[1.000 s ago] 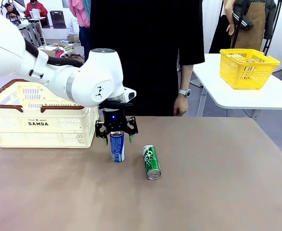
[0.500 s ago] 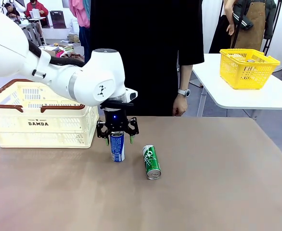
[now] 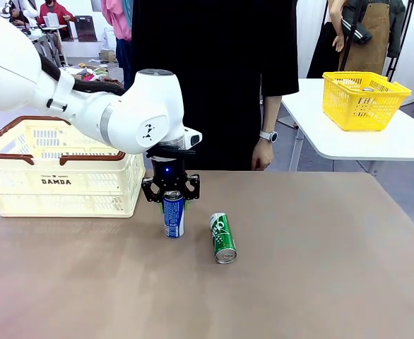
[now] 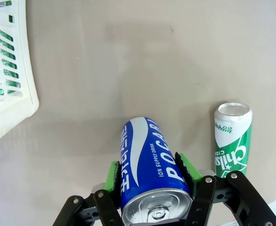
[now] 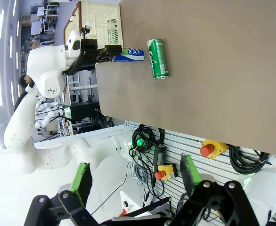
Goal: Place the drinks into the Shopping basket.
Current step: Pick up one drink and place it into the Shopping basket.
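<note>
Brown table (image 3: 320, 268), cream Shopping basket (image 3: 58, 176) far left, blue can (image 3: 172, 215) upright, green can (image 3: 222, 237) on its side

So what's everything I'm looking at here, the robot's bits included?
blue can: one, blue and white, upright on the brown table
green can: one, green, lying on its side right of the blue can
Shopping basket: one, cream, brown handles, table's left
yellow basket: one, on the white side table
person: one, in black, standing at the far side
left fingers: black, green pads, shut on the blue can
right fingers: open, back from the table
</note>
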